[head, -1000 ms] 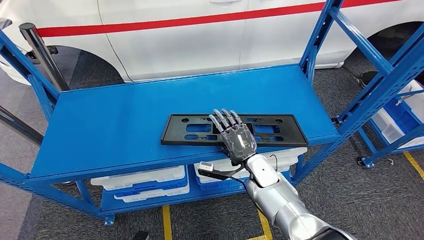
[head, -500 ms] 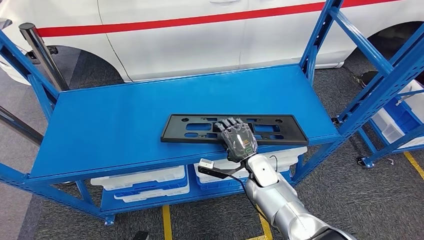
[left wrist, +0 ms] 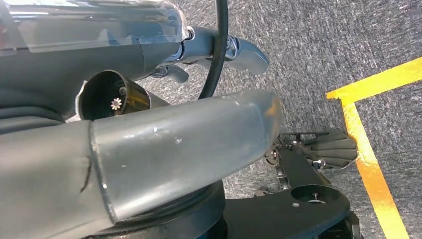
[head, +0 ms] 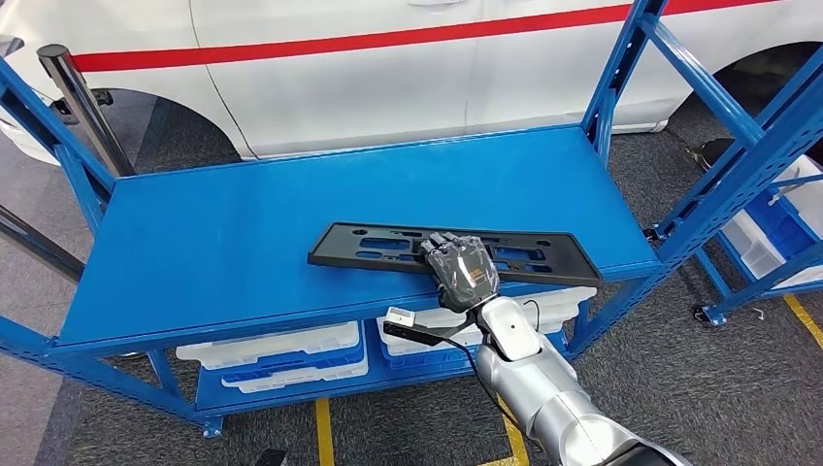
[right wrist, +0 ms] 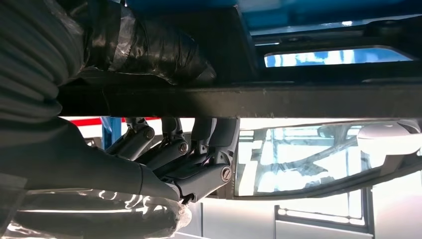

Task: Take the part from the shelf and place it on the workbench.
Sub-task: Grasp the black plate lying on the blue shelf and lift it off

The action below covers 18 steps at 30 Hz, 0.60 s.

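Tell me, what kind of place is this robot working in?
Most likely a car workshop or assembly area. A white car with a red stripe stands behind blue metal shelving, white parts bins sit on the lower level, and the right hand grips a black plastic car part.

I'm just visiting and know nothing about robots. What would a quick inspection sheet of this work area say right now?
Surface: blue shelf top, bare apart from the part.
Job's things: long black plastic part near the front edge, one end tilted up.
Clutter: white and blue bins on the lower shelf.
Hands: right robot hand grips the part near its middle; left robot hand hangs over the floor, grip unclear.
Cables: thin black cable at the right wrist.
Surroundings: white car with red stripe behind; second blue rack; yellow floor tape.
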Each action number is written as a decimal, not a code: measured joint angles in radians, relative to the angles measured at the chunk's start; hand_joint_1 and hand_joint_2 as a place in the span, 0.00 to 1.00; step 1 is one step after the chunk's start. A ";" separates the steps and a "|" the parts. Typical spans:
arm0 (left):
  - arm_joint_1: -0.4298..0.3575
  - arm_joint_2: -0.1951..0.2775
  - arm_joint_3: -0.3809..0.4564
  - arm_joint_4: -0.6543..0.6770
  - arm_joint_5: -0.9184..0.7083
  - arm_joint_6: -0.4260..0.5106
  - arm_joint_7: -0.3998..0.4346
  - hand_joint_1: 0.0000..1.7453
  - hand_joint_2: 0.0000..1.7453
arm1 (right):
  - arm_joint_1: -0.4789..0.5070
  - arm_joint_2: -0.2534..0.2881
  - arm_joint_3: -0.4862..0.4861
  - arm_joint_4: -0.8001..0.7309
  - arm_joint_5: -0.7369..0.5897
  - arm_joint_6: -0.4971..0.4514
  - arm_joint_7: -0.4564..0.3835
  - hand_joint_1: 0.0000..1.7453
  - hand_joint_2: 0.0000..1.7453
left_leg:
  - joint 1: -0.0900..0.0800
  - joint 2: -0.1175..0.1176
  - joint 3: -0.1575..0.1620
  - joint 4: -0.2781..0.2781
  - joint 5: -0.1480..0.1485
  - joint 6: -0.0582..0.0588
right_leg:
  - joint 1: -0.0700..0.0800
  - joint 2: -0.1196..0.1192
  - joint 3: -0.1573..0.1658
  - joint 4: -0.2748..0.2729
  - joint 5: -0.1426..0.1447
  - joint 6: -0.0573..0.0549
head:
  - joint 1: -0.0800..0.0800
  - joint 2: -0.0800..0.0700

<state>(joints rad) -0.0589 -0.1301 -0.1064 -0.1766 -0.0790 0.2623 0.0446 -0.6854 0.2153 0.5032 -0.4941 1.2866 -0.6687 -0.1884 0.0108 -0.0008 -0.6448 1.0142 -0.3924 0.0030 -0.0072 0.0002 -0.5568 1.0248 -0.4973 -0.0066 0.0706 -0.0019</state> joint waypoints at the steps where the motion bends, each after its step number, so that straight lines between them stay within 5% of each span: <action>1: 0.000 0.000 0.001 0.000 0.001 0.000 0.000 0.00 0.00 | 0.000 -0.001 0.004 -0.003 -0.002 0.000 -0.001 1.00 1.00 | 0.000 0.000 0.000 0.000 0.000 0.000 | 0.000 0.000 0.000 0.000 0.000 0.000 | 0.000 0.000; 18: 0.001 0.000 0.006 0.000 0.001 0.002 0.000 0.00 0.00 | 0.004 -0.009 0.022 -0.016 -0.011 0.001 -0.003 1.00 1.00 | 0.000 0.000 0.000 0.000 0.000 0.000 | 0.000 0.000 0.000 0.000 0.000 0.000 | 0.000 0.000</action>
<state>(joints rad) -0.0584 -0.1301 -0.0999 -0.1766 -0.0778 0.2640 0.0446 -0.6811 0.2064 0.5254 -0.5097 1.2756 -0.6681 -0.1914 0.0108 -0.0009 -0.6449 1.0143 -0.3924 0.0030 -0.0072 0.0001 -0.5568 1.0246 -0.4973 -0.0066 0.0706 -0.0019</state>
